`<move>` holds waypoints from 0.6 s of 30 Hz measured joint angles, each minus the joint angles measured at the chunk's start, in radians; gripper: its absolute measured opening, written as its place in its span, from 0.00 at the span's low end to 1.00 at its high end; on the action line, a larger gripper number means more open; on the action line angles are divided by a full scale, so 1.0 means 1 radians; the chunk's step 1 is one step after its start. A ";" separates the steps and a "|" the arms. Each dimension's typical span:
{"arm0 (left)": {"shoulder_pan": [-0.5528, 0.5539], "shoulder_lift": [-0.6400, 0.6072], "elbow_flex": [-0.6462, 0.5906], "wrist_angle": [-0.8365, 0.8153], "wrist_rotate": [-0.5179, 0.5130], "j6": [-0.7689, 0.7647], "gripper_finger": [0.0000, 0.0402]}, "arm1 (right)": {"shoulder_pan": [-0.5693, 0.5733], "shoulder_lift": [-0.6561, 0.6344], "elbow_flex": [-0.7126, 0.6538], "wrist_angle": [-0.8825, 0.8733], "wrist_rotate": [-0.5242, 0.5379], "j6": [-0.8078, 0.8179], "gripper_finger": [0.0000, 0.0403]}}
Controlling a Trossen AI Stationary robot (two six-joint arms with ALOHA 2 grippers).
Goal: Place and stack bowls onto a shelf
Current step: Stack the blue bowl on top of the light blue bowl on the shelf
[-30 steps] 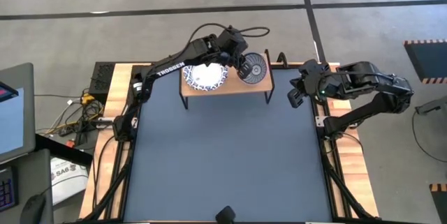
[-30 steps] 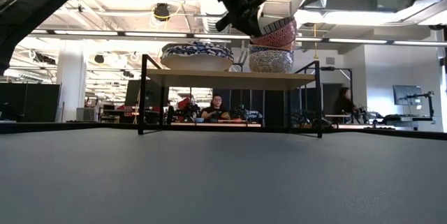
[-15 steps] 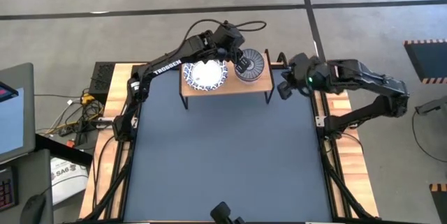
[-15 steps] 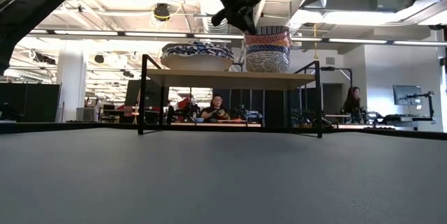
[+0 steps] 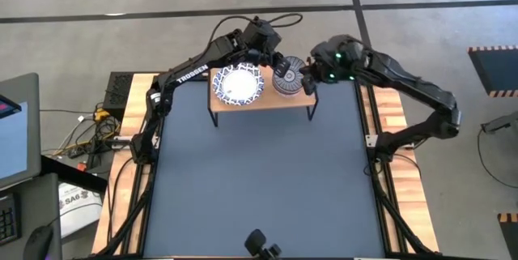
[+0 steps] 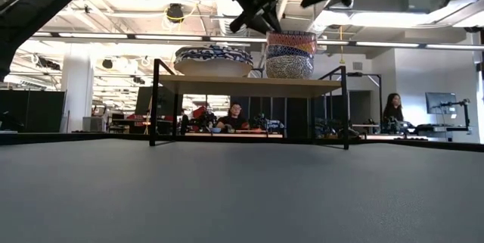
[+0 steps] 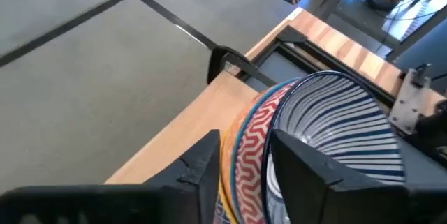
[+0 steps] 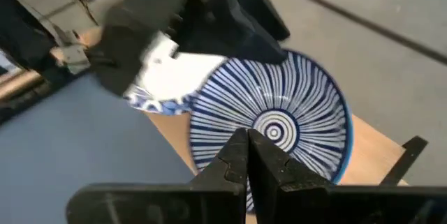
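Observation:
The shelf (image 5: 263,100), a low wooden rack on black legs, stands at the table's far edge. A stack of wide blue-and-white bowls (image 5: 237,86) rests on its left half. A nested stack of small bowls (image 6: 290,52) sits upright on its right half, the striped bowl (image 7: 335,119) on top and a red one under it. My left gripper (image 7: 244,144) is open, its fingers astride the stack's rim. My right gripper (image 8: 248,140) is shut and hovers just above and to the right of that stack (image 5: 312,80). My left gripper has one finger (image 7: 297,161) inside the striped bowl and the other (image 7: 206,158) outside the stack, with the bowls' rims (image 7: 251,123) between them. It comes slanting down from the table's left. I cannot tell whether either finger touches the rims.
The dark tabletop (image 5: 259,179) in front of the shelf is wide and bare. A black bracket (image 7: 223,60) sits on the wooden border behind the shelf. People (image 6: 235,114) are in the room beyond the table.
My left gripper has lowered the upper small bowls, which hung tilted above the bottom one, so they now sit nested and upright on the shelf. My right gripper has swung from the table's right edge toward the small-bowl stack.

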 joint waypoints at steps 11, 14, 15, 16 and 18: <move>0.011 0.000 -0.002 -0.014 -0.016 0.034 0.34 | -0.149 0.126 0.000 0.009 -0.122 -0.022 0.08; 0.011 -0.002 -0.030 -0.008 -0.050 0.048 0.34 | -0.173 0.136 0.000 0.008 -0.149 -0.022 0.06; 0.012 -0.002 -0.043 -0.009 -0.054 0.048 0.34 | -0.180 0.136 0.000 0.006 -0.159 -0.022 0.06; 0.012 -0.002 -0.053 -0.011 -0.055 0.048 0.34 | -0.186 0.136 0.000 0.007 -0.164 -0.021 0.06; 0.012 -0.001 -0.068 -0.010 -0.056 0.052 0.34 | -0.194 0.135 0.000 0.011 -0.165 -0.021 0.06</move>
